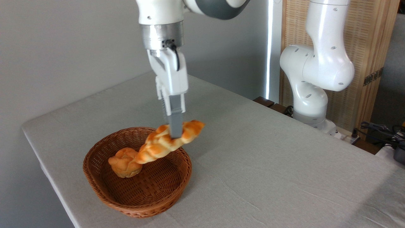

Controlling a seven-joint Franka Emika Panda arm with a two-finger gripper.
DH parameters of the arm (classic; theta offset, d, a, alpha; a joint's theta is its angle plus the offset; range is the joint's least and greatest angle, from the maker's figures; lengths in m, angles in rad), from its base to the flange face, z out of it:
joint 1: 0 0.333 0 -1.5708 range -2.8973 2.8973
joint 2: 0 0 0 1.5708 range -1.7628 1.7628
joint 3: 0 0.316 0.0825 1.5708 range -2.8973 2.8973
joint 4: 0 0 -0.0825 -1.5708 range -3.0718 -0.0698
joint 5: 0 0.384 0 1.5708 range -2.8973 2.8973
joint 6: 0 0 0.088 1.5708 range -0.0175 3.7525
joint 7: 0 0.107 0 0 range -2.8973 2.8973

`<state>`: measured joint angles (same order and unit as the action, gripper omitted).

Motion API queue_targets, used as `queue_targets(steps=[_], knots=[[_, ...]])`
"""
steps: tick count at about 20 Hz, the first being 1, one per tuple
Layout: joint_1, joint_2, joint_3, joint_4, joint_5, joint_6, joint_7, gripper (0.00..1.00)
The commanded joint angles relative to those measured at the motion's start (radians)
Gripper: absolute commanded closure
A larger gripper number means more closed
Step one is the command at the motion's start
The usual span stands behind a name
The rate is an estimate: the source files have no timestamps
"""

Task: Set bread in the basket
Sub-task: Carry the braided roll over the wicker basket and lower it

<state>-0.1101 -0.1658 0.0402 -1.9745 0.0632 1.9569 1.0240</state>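
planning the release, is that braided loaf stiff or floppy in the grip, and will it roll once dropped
The bread is probably stiff: pinched near its middle by the gripper, it juts out tilted without sagging. Its glossy crust may be a bit slippery. Long and tapered, it may rock rather than roll, likely settling against the bun in the basket.

I see the basket on the counter at about seven o'clock from its middle. A bun lies in it toward nine o'clock. The bread hangs tilted over the basket's one o'clock rim, gripped between my fingers. The arm's base stands at two o'clock.
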Motion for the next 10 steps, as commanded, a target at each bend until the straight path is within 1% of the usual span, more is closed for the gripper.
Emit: queue_targets(steps=[1, 2, 3, 4, 5, 6, 7, 10], knots=[[-0.019, 0.057, 0.000, 0.020, 0.010, 0.102, 0.016, 0.63], [-0.026, 0.063, 0.000, 0.019, 0.015, 0.111, 0.019, 0.62], [-0.028, 0.078, 0.000, 0.017, 0.018, 0.134, 0.021, 0.47], [-0.036, 0.100, 0.000, 0.017, 0.018, 0.179, 0.021, 0.29], [-0.046, 0.115, 0.000, 0.013, 0.020, 0.222, 0.021, 0.22], [-0.048, 0.126, 0.000, 0.010, 0.018, 0.247, 0.019, 0.05], [-0.048, 0.135, 0.000, 0.008, 0.018, 0.257, 0.019, 0.00], [-0.048, 0.138, 0.000, -0.001, 0.017, 0.251, 0.016, 0.00]])
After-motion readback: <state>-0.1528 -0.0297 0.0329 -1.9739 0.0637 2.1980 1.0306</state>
